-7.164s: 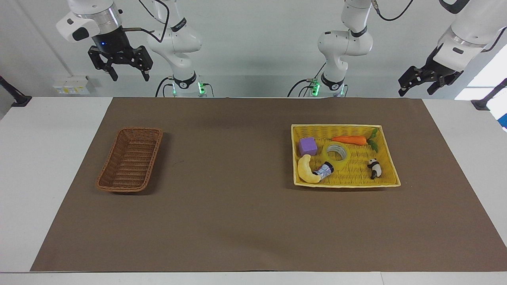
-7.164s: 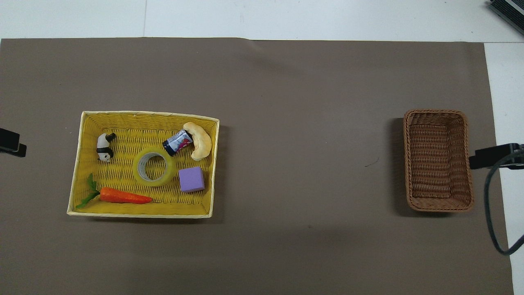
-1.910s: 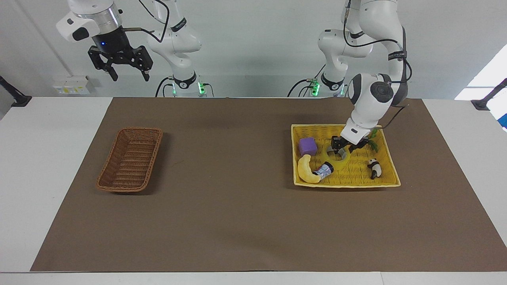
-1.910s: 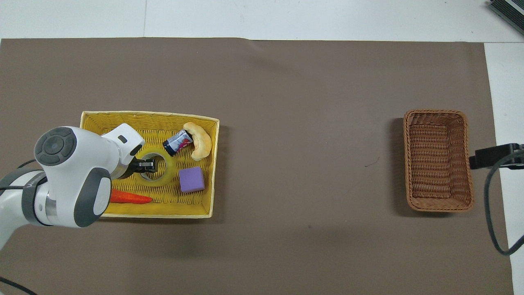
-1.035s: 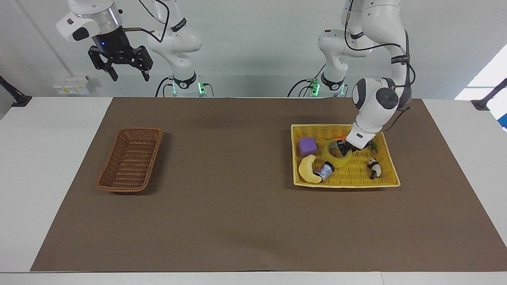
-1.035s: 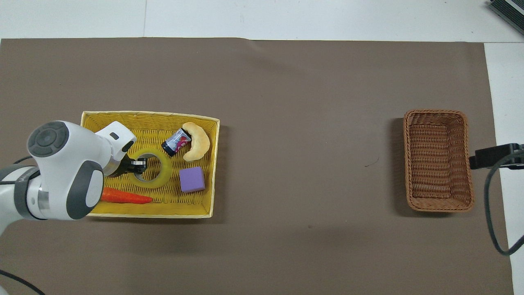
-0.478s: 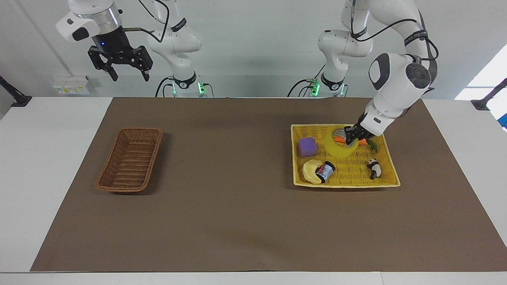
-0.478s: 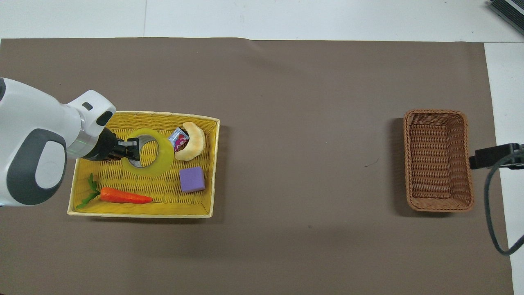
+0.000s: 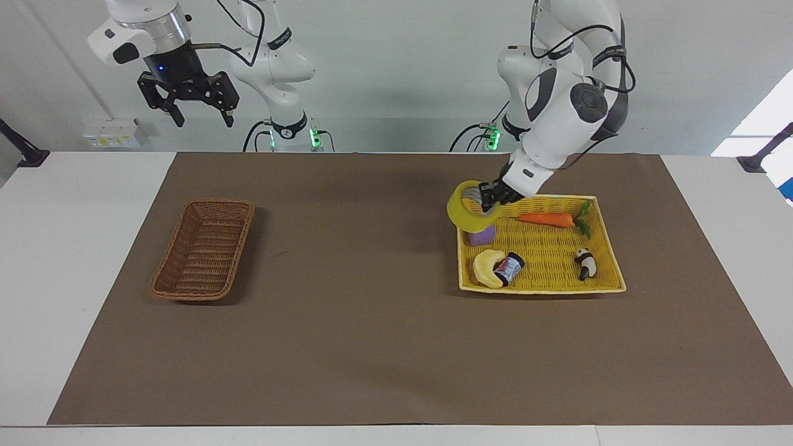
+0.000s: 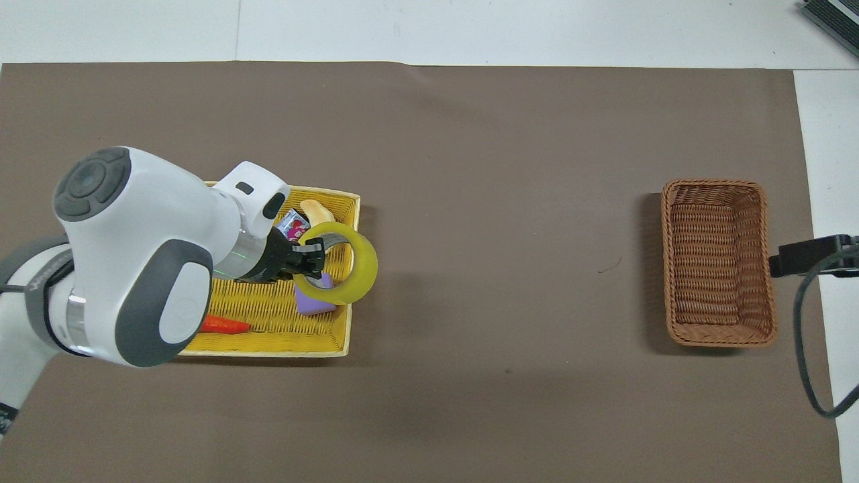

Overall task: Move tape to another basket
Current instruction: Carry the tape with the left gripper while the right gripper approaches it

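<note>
The right hand (image 9: pixel 189 118) hangs high over the right arm's end of the bench, about midway between the robots' edge and the edge away from them, its two black fingers spread apart with nothing between them. This arm waits.

Below it, and about as far from the robots, the dark brown wicker basket (image 9: pixel 214 202) sits on the brown mat (image 9: pixel 372 341) near the bench's edge at the right arm's end. Its long sides run from the robots' edge toward the edge away from them. In the overhead view the basket (image 10: pixel 717 261) shows only its bare woven floor.

Toward the left arm's end of the bench, the left hand (image 9: pixel 489 199) is pinching the tape (image 9: pixel 463 210) by the wall of the roll. The yellow roll is up in the air and tilted, over the middle of the yellow tray's short side that faces the middle of the bench. From overhead the tape (image 10: pixel 359 265) partly overhangs the tray's rim and the purple cube (image 10: pixel 310 305) beneath it.

The tray sits flat on the mat. Inside it are the purple cube (image 9: pixel 480 236), a pale banana toy (image 9: pixel 485 267) touching a small printed can (image 9: pixel 509 267), a carrot (image 9: pixel 546 218) along the wall nearest the robots, and a little panda figure (image 9: pixel 585 262) near the wall at the left arm's end.
</note>
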`<state>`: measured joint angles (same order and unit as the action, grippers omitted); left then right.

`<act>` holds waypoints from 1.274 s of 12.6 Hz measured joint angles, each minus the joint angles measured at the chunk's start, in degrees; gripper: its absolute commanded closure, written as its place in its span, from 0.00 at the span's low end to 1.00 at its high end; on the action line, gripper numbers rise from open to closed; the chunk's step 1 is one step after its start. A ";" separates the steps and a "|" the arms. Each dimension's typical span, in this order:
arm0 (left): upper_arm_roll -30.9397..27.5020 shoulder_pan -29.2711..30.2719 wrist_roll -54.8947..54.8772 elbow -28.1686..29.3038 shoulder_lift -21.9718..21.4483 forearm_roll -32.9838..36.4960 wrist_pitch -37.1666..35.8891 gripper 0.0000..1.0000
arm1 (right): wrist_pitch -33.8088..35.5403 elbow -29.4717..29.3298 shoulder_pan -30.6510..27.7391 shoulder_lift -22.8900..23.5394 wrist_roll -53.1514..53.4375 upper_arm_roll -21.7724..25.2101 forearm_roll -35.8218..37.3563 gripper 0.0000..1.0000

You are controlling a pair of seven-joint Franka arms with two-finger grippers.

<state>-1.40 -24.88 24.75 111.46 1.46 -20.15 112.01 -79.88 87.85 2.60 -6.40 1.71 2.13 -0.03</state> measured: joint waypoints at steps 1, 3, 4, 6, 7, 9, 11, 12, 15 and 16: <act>0.06 -1.30 0.87 -0.05 0.00 -2.21 1.82 1.00 | 0.00 0.00 0.03 0.00 -0.59 -0.11 0.00 0.00; 0.05 -3.45 1.45 -0.05 0.01 -6.15 4.58 1.00 | 0.36 -0.07 0.13 -0.17 -3.68 -0.43 0.00 0.00; 0.07 -4.40 1.57 -0.05 0.01 -7.81 5.69 1.00 | 1.27 -0.05 0.25 -0.84 -5.51 -0.62 -0.33 0.00; 0.09 -5.87 1.88 -0.05 0.02 -10.66 7.03 1.00 | 2.37 1.06 0.28 -2.48 -8.04 -0.69 -4.35 0.00; 0.07 -6.44 2.01 -0.04 0.02 -11.48 7.58 1.00 | 2.27 2.37 0.27 -2.94 -8.06 -0.67 -7.15 0.00; 0.06 -7.96 3.27 -0.04 0.02 -12.11 8.85 1.00 | -1.30 6.23 0.53 -2.73 -8.03 -0.78 -12.43 0.00; 0.08 -9.46 4.42 -0.04 0.02 -12.38 9.97 1.00 | -7.31 11.05 1.21 -1.82 -6.65 -0.85 -18.98 0.00; 0.08 -9.96 4.56 -0.03 0.02 -12.79 10.33 1.00 | -9.18 12.80 1.51 -1.14 -5.74 -0.85 -22.40 0.00; 0.07 -11.03 4.91 0.05 0.02 -13.57 11.58 1.00 | -13.89 15.10 2.77 2.20 -4.63 -0.92 -33.01 0.00; 0.05 -11.58 5.38 0.13 0.02 -13.86 12.15 1.00 | -15.81 15.64 3.23 3.52 -3.87 -0.91 -36.57 0.00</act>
<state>-1.35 -36.47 30.13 111.60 1.48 -34.01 124.16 -95.69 103.49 5.83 -2.88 -2.16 1.22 -36.61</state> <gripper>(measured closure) 0.775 0.000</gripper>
